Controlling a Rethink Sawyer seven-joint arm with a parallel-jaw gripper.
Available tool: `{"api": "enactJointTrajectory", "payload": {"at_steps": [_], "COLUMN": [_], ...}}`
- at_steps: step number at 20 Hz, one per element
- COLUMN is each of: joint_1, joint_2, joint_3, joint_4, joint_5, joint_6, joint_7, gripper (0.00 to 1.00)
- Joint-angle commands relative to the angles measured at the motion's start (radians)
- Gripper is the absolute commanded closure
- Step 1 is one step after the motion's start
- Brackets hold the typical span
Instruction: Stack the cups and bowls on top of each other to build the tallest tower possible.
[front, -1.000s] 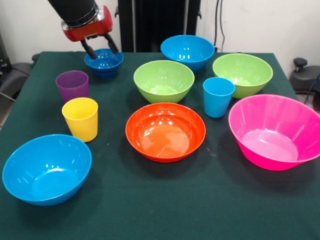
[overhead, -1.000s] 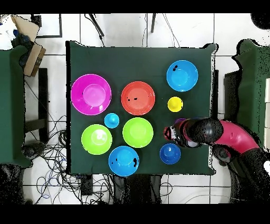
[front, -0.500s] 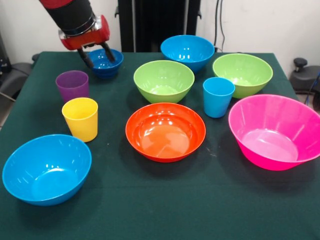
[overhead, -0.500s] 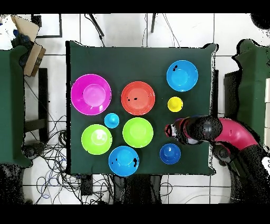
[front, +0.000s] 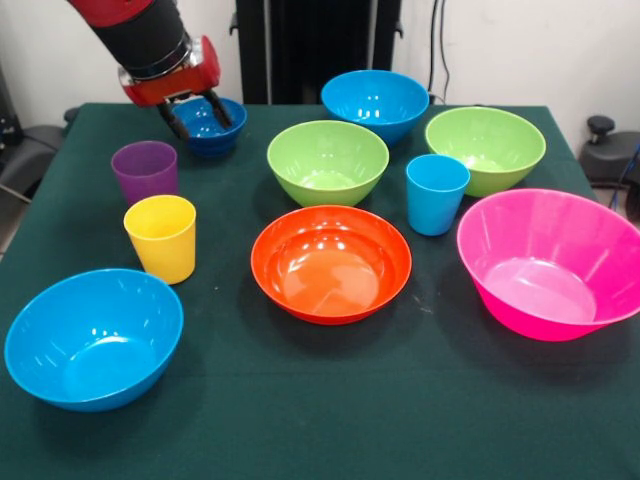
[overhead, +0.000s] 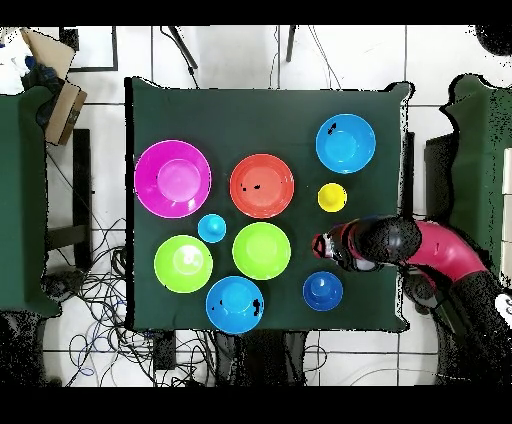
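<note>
My gripper (front: 197, 113) hangs open and empty at the far left, above the table near the small dark blue bowl (front: 214, 128) and the purple cup (front: 145, 170). In the overhead view the gripper (overhead: 322, 247) and arm cover the purple cup. The dark blue bowl (overhead: 323, 291) lies just beside them. The yellow cup (front: 161, 237) and light blue cup (front: 436, 193) stand upright. The orange bowl (front: 330, 262), pink bowl (front: 555, 262), two lime green bowls (front: 327, 160) (front: 485, 148) and two light blue bowls (front: 375, 103) (front: 93, 336) all sit apart and unstacked.
The green table (front: 330, 420) carries all the cups and bowls spread out. A chair base (front: 600, 128) stands off the table's right side. Cables (overhead: 95, 290) lie on the floor beside the table in the overhead view.
My gripper has moved down slightly. It stays open. No cup or bowl has moved.
</note>
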Motion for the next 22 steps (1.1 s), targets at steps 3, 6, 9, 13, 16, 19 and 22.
{"api": "enactJointTrajectory", "payload": {"at_steps": [3, 6, 9, 13, 16, 19, 22], "joint_1": [0.000, -0.003, -0.004, -0.010, -0.017, -0.025, -0.025], "joint_2": [0.013, 0.008, 0.012, 0.014, 0.020, 0.024, 0.022], "joint_3": [0.051, 0.060, 0.062, 0.069, 0.076, 0.083, 0.080], "joint_4": [-0.071, -0.074, -0.092, -0.110, -0.114, -0.116, -0.122], "joint_5": [-0.059, -0.046, -0.035, -0.036, -0.043, -0.049, -0.052], "joint_6": [0.127, 0.151, 0.180, 0.207, 0.211, 0.216, 0.222], "joint_7": [-0.331, -0.321, -0.314, -0.324, -0.325, -0.327, -0.311], "gripper": [0.00, 0.00, 0.00, 0.00, 0.00, 0.00, 0.00]}}
